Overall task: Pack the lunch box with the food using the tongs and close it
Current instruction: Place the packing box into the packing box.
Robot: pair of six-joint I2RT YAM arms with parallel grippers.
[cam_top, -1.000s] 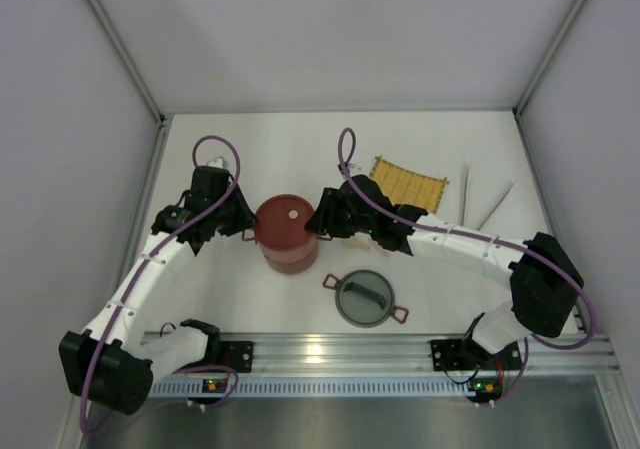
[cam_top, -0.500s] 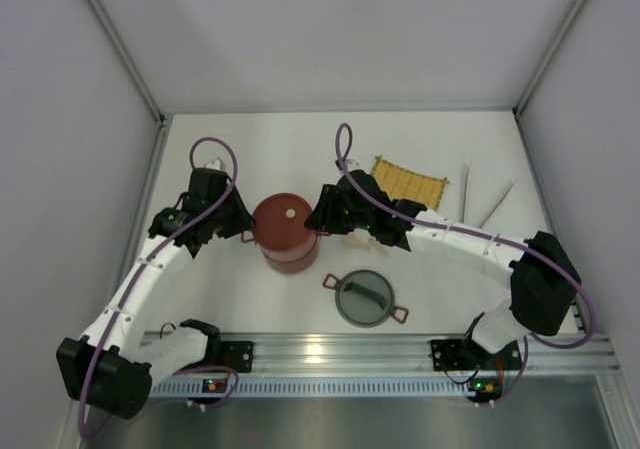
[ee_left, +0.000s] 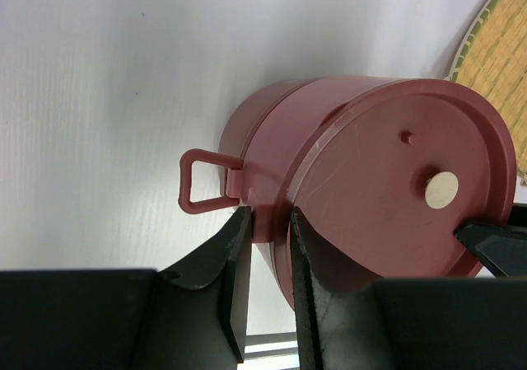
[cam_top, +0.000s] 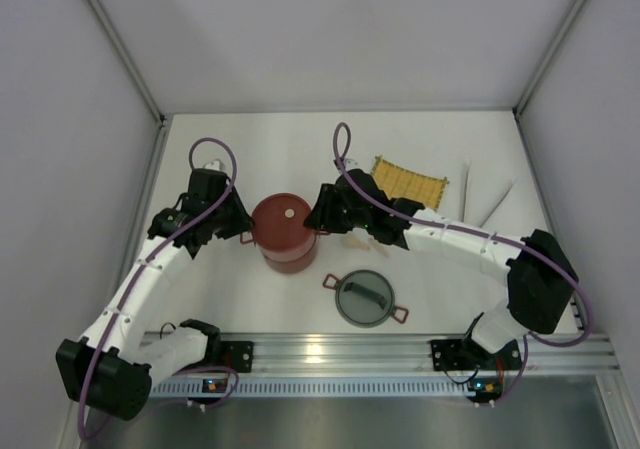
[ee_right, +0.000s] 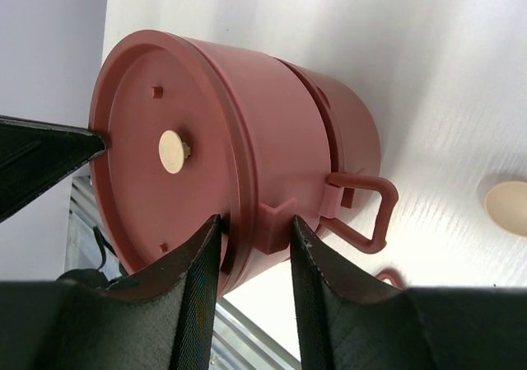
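The dark-red lunch box (cam_top: pixel 285 231) stands stacked in two tiers, with a flat red lid on top. My left gripper (cam_top: pixel 247 233) is at its left side. In the left wrist view the left gripper (ee_left: pixel 268 230) is shut on the side tab of the lunch box (ee_left: pixel 362 180), just by the loop handle (ee_left: pixel 202 185). My right gripper (cam_top: pixel 318 227) is at the opposite side. Seen from the right wrist, that gripper (ee_right: pixel 255 230) has its jaws against the lid rim and bracket of the lunch box (ee_right: pixel 247 139). The tongs (cam_top: pixel 492 209) lie at the far right. The food is hidden.
The grey domed lid (cam_top: pixel 365 299) sits on a red-handled ring near the front rail. A yellow woven mat (cam_top: pixel 407 182) lies behind the right arm. A cream piece (cam_top: pixel 355 241) rests beside the box, and a cream piece (ee_right: pixel 506 208) shows in the right wrist view.
My right gripper has edged left against the lunch box and its jaws have narrowed onto the rim and bracket. The left gripper has stayed on the tab.
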